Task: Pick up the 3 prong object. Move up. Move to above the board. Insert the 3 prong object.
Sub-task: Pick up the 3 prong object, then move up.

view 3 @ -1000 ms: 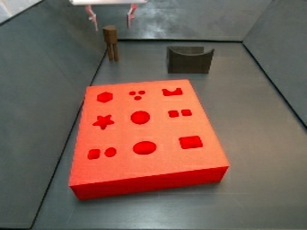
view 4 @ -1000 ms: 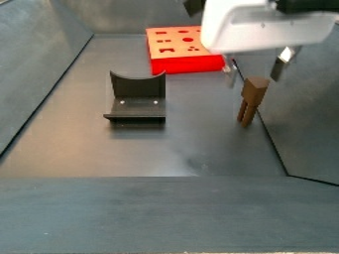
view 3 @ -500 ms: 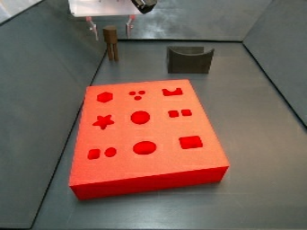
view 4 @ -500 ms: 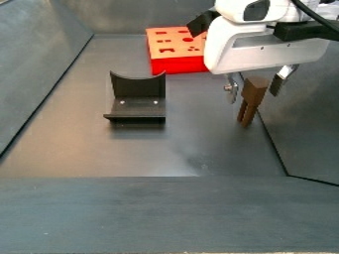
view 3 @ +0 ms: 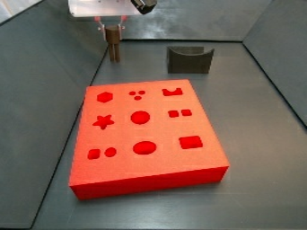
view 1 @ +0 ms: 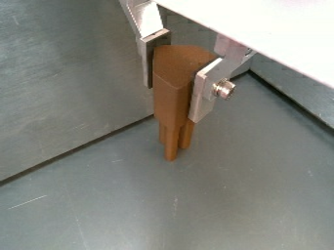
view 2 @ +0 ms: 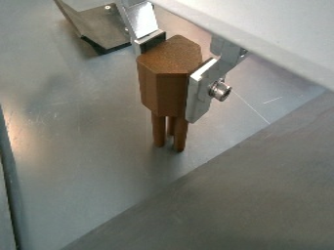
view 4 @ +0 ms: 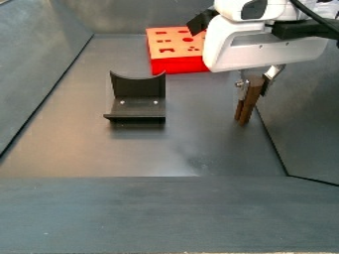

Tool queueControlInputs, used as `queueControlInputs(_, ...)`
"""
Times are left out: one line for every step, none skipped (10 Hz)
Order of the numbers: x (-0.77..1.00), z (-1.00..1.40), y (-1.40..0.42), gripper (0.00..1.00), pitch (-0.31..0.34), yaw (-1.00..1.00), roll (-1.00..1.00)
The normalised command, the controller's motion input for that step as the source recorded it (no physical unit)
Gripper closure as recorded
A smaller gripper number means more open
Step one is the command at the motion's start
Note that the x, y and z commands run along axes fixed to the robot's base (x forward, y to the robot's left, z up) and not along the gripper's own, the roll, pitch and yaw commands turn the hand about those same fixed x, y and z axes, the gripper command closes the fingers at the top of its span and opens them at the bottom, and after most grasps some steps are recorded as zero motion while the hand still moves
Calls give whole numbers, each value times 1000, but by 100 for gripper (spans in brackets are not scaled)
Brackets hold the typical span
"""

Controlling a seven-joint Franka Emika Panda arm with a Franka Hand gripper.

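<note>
The 3 prong object [view 3: 111, 43] is a slim brown wooden piece standing upright on the grey floor near the far left wall, well beyond the board [view 3: 144, 167], a large flat red block with several shaped cut-outs. My gripper [view 3: 108, 29] hangs right over the piece. In both wrist views its silver fingers [view 1: 208, 90] press on the two sides of the piece's head [view 1: 174, 98] [view 2: 163, 83], and the prongs reach down to the floor. In a side view the gripper [view 4: 255, 79] holds the piece [view 4: 247, 101] in front of the board [view 4: 185, 64].
The fixture [view 3: 188, 58], a dark grey bracket, stands at the back, right of the piece; it also shows in a side view [view 4: 134, 97] and a wrist view [view 2: 98, 24]. Grey sloping walls [view 3: 48, 54] enclose the floor; the piece stands close to one.
The gripper came down over the piece and its fingers closed in from both sides onto the head. The piece still stands at the same spot.
</note>
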Motion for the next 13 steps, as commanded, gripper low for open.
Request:
queueControlInputs(0,0,0,100,0,0,0)
queueControlInputs(0,0,0,100,0,0,0)
queueControlInputs(0,0,0,100,0,0,0)
queueControlInputs(0,0,0,100,0,0,0)
queueControlInputs(0,0,0,100,0,0,0)
queueControlInputs(0,0,0,100,0,0,0)
queueControlInputs(0,833,0,100,0,0,0)
queueControlInputs(-23,821,39,100,8,-23,0)
queueControlInputs(-44,726,42,100,21,-27,7)
queueControlInputs(-42,655,34,100,22,-30,14)
queueControlInputs(-37,490,26,100,28,-33,30)
queueControlInputs(-34,355,25,100,33,-29,40)
queueControlInputs(-32,171,20,100,41,-23,51)
